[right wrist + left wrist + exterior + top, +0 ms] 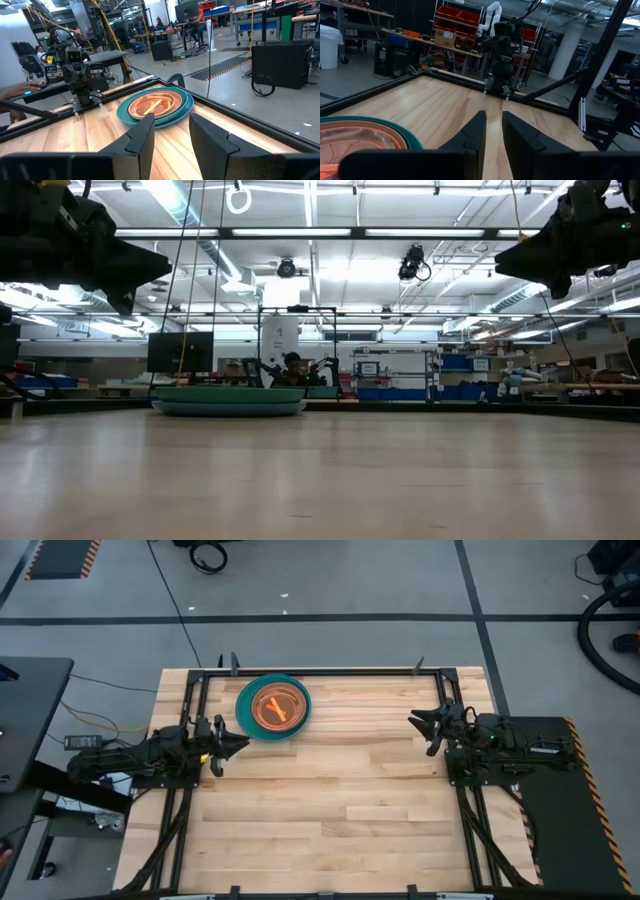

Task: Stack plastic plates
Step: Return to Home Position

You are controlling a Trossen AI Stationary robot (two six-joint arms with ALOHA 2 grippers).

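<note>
The plastic plates (273, 708) sit in one stack near the table's far edge, left of centre: a small translucent orange plate nested in larger teal and blue ones. The bottom plate rests flat on the wood. The stack also shows in the low view (229, 400), the right wrist view (155, 108) and the left wrist view (362, 140). My left gripper (238, 743) hovers just near-left of the stack, above the table, its fingers a little apart (492, 131). My right gripper (417, 721) hangs over the table's right side, well away from the stack, also a little open (170, 131).
A black metal frame (330, 671) runs around the wooden table's edges. Bare wood (340, 800) spreads across the table's middle and near half. Beyond the table lie grey floor, cables and workshop shelving; a person's hand (20, 90) shows behind the left arm.
</note>
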